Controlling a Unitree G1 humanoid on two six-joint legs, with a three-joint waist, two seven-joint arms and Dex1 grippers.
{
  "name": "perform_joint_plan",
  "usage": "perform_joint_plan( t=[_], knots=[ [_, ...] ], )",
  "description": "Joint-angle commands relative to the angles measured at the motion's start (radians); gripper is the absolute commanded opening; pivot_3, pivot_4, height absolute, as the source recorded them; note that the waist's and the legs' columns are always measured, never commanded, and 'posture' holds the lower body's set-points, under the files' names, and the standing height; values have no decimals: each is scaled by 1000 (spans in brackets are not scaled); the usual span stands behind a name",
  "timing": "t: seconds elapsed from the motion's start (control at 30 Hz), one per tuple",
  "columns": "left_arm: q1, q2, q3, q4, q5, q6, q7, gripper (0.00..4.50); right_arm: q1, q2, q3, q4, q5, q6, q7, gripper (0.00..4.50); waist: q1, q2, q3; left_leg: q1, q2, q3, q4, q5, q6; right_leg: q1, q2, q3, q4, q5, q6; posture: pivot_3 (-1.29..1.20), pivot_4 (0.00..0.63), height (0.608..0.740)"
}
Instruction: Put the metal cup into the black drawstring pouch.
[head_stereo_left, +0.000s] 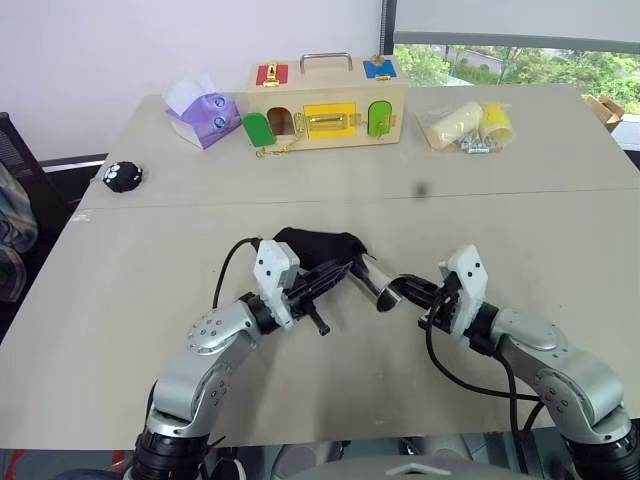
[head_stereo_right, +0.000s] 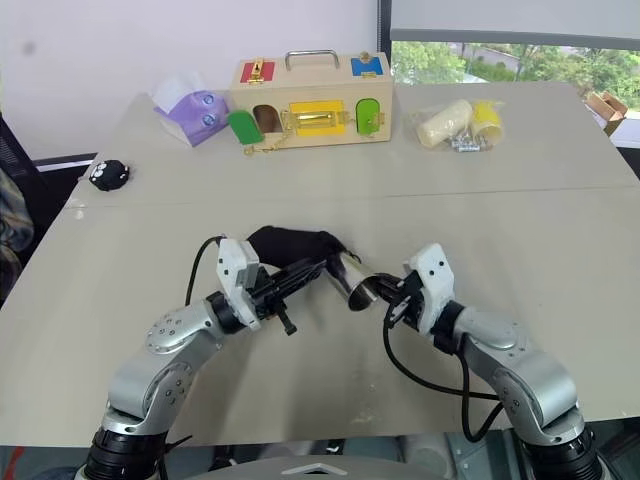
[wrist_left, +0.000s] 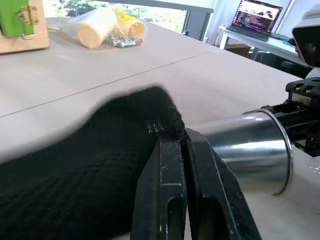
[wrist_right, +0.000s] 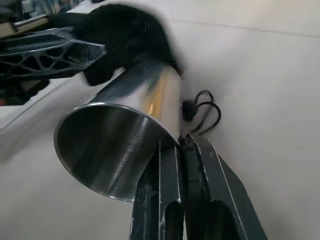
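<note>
Beige table (head_stereo_left: 520, 230) under a window, white wall behind; wooden latch box (head_stereo_left: 325, 100), purple tissue pack (head_stereo_left: 202, 112) and bagged yellow roll (head_stereo_left: 462, 125) along its far edge, bare surface all round the black drawstring pouch (head_stereo_left: 315, 248). Left gripper (head_stereo_left: 335, 272) pinched shut on the pouch's edge. Metal cup (head_stereo_left: 372, 282) lies tilted, base in the pouch mouth; right gripper (head_stereo_left: 405, 293) clamped on the cup's rim.

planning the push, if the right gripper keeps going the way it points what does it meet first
The right gripper, shut on the metal cup's rim, points toward the black drawstring pouch. The cup's base already sits at the pouch mouth, so pouch fabric comes first, probably.
</note>
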Motion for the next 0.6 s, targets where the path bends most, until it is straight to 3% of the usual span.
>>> perform_joint_plan(
  t=[0.03,0.23,0.47,0.6],
  knots=[
    [5,11,-1,0,12,-38,-21,0,-21,13,-15,-65,13,-31,3,58,0,0,0,0,0,0,0,0,0,0,0,0,0,0,0,0,150,740],
    [-34,42,-12,105,135,-114,-2,0,46,-60,-137,-30,-6,-72,44,58,9,0,0,0,0,0,0,0,0,0,0,0,0,0,0,0,150,740],
    [-92,103,-62,326,445,-455,61,0,98,-72,-246,-28,29,-95,52,58,5,-1,0,0,0,0,0,0,0,0,-1,0,-1,0,0,0,150,740],
    [-90,93,-51,397,507,-555,120,1296,126,-65,-285,-49,71,-102,68,0,2,-1,0,-1,0,1,-1,0,0,0,-1,0,-1,0,0,0,150,740]
  ],
)
